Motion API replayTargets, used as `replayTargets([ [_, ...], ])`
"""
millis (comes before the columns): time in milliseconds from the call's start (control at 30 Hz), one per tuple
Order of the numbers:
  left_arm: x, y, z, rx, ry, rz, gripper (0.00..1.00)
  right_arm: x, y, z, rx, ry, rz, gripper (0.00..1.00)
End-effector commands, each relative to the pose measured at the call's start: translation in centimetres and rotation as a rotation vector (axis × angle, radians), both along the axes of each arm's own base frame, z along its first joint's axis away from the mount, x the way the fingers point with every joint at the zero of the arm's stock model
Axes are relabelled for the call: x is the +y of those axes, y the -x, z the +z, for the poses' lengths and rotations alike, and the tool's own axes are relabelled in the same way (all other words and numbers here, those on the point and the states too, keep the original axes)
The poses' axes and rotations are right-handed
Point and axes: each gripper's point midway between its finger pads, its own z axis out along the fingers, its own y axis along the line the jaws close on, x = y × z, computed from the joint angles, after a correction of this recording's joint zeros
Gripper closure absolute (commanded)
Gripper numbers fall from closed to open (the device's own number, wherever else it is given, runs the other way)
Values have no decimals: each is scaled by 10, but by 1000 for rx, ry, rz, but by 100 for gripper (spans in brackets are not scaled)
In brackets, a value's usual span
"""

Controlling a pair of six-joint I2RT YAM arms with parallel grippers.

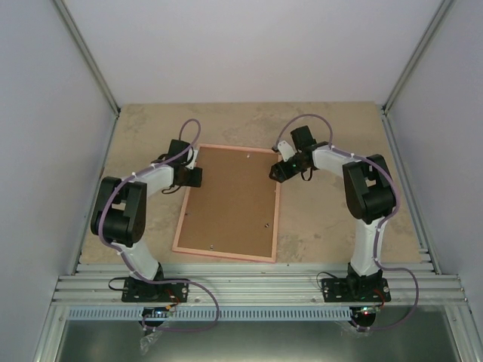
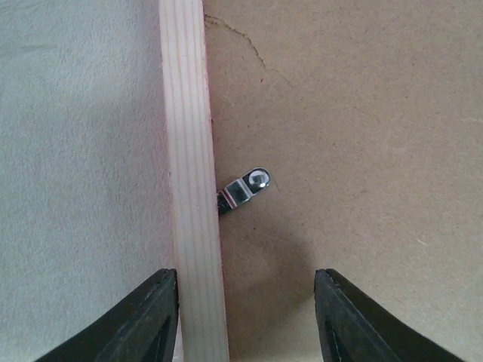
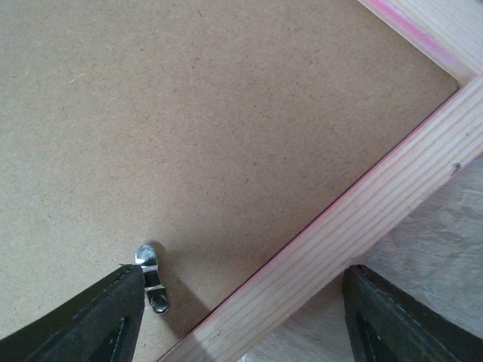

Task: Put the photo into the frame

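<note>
The frame (image 1: 224,255) is seen lying back-up in the middle of the table (image 1: 324,226), pale wood side showing w/ a thin pink edge, long axis leaning a bit toward 1 o'clock in the top view. Its opening is filled by the brown backing board (image 1: 230,200), so the photo can't be made out in any view, it's hidden if it's under there.

A small metal clip (image 2: 245,188) is seen in the left wrist view, turned so it sticks out from the frame rail (image 2: 192,151) over the board (image 2: 362,113), toward 2 o'clock. Another clip (image 3: 153,277) is caught in the right wrist view, on the board (image 3: 189,113) at approx 7 o'clock, just beside the rail (image 3: 362,219).

The left gripper (image 1: 195,178) is parked at the frame's 10 o'clock edge. Its fingers (image 2: 151,324) are held apart (image 2: 247,279), rail btwn them but nothing clamped: one finger over the table (image 2: 75,151), the other over the board.

The right gripper (image 1: 278,172) is placed at the frame's 1 o'clock corner. Fingers (image 3: 98,317) are spread wide too (image 3: 243,275), straddling the rail, one by the clip and one over the table (image 3: 453,226). Whether that finger touches the clip can't be told.
</note>
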Motion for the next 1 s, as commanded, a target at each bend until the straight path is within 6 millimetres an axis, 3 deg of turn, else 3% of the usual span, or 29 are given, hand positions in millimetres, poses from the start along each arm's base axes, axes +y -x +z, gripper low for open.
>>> replayTargets([
  [0,-5,7,6,5,24,-9,47,2,20,-11,79,1,24,25],
  [167,-10,8,2,20,42,-21,47,10,20,-7,77,6,43,16],
  [367,-13,10,3,16,46,-28,47,9,11,-22,35,111,42,18],
  [733,-19,11,8,0,59,-48,47,-2,-5,-31,49,133,-19,46],
  [967,-22,12,11,-7,65,-58,47,-7,-1,-38,75,145,-26,61],
])
